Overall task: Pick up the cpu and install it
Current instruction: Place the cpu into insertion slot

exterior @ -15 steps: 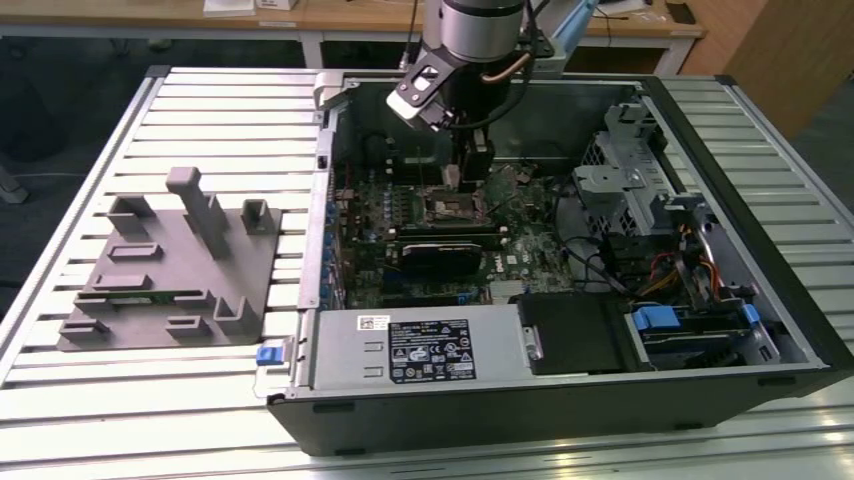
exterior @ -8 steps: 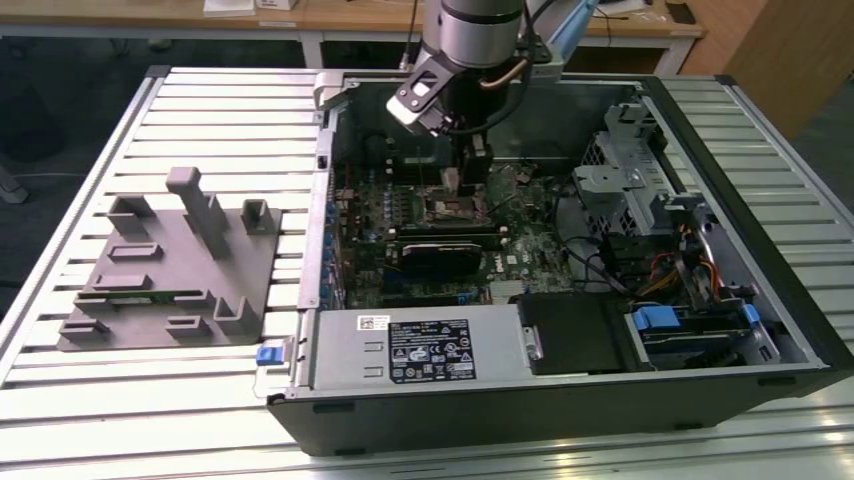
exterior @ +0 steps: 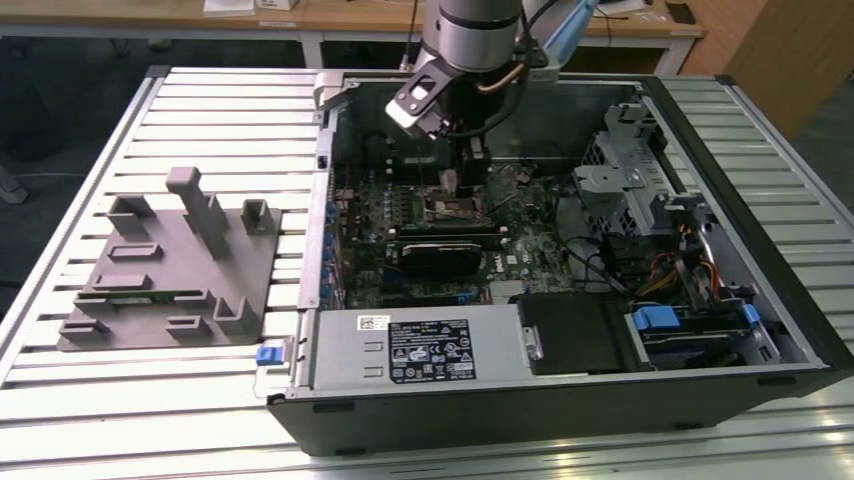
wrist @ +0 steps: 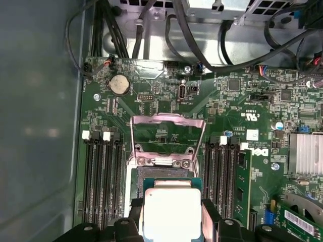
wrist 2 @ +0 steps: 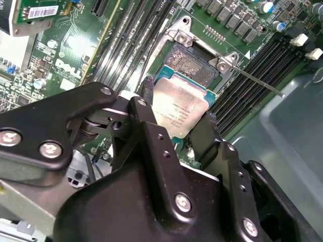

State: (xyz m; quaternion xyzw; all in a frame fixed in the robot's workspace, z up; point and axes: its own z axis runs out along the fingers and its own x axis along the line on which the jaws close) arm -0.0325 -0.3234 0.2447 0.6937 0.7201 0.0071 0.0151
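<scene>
Gripper clamped on the cpu, just over an open socket on a green motherboard.
Seen from the exterior view's left — a grey plastic fixture lies on the slatted table, then the open computer case with the arm hanging down into its middle, then drive cages and cables. In both wrist views, black fingers pinch opposite edges of the silvery chip; the socket's metal frame stands hinged up, memory slots on either side.
</scene>
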